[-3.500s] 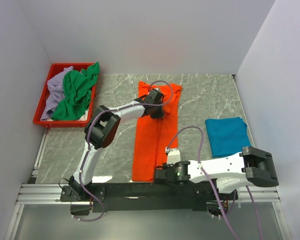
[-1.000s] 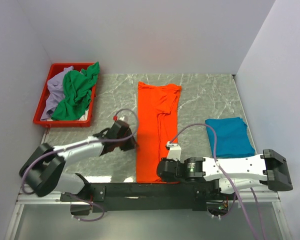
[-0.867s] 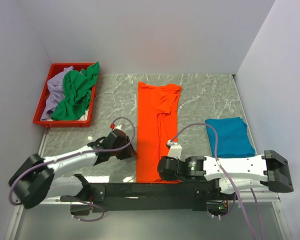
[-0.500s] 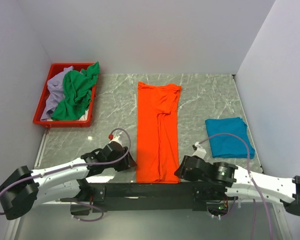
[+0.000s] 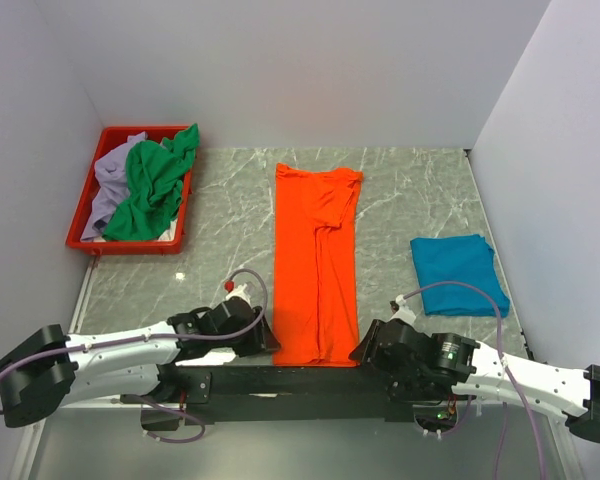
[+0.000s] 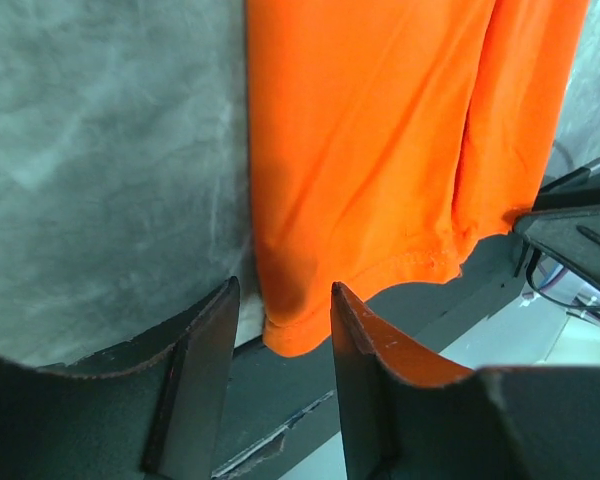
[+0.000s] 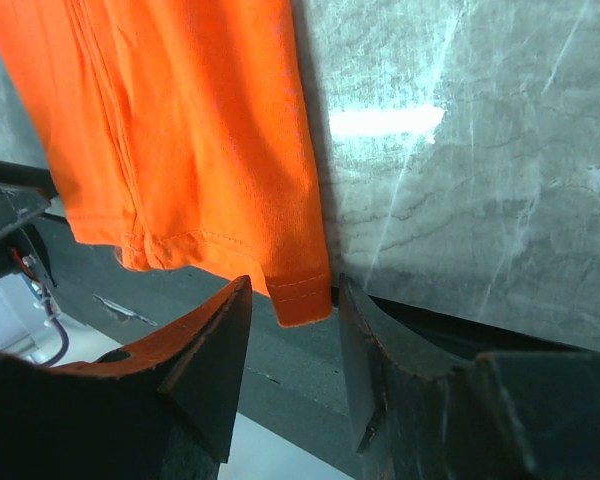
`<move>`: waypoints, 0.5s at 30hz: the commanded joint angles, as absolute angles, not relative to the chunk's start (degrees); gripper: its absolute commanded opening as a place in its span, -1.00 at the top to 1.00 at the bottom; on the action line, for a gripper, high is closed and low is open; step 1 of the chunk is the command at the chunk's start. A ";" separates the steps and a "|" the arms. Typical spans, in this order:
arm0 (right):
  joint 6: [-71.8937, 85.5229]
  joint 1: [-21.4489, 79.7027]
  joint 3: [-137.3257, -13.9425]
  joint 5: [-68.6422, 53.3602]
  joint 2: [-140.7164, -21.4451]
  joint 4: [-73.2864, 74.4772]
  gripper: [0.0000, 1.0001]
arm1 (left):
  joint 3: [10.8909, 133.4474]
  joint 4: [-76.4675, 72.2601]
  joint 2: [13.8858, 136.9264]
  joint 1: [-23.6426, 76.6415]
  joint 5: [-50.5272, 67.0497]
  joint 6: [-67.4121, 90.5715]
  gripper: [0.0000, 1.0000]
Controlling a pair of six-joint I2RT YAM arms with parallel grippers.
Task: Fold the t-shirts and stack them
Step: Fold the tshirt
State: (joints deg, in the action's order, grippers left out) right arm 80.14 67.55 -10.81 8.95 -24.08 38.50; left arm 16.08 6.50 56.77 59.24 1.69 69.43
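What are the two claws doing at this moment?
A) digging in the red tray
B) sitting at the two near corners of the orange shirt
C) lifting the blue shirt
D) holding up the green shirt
B: the left gripper and the right gripper each stand open with one near hem corner of the orange shirt between the fingers, and the shirt lies flat.

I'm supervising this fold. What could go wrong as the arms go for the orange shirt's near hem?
The left gripper and right gripper straddle only the very corners of the orange shirt; a shallow pinch may slip off.
The shirt lies in folded layers, so jaws might catch only the top one, undoing the fold.
Its hem overhangs the black rail; the grippers could strike it.
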 commanded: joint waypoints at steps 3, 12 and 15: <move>81.65 67.32 -9.23 9.32 -23.38 37.09 0.09 | 16.08 7.12 58.80 61.61 0.17 71.63 0.05; 81.30 67.24 -7.47 8.09 -24.70 34.28 0.15 | 17.14 7.91 62.93 66.00 -2.20 74.18 0.31; 81.12 67.24 -7.73 8.00 -24.61 34.45 0.36 | 17.93 8.00 63.63 67.15 -2.46 75.06 0.78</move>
State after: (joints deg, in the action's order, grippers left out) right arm 81.08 67.46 -8.69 7.62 -24.05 34.26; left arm 17.19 4.27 62.17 65.84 -0.38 74.43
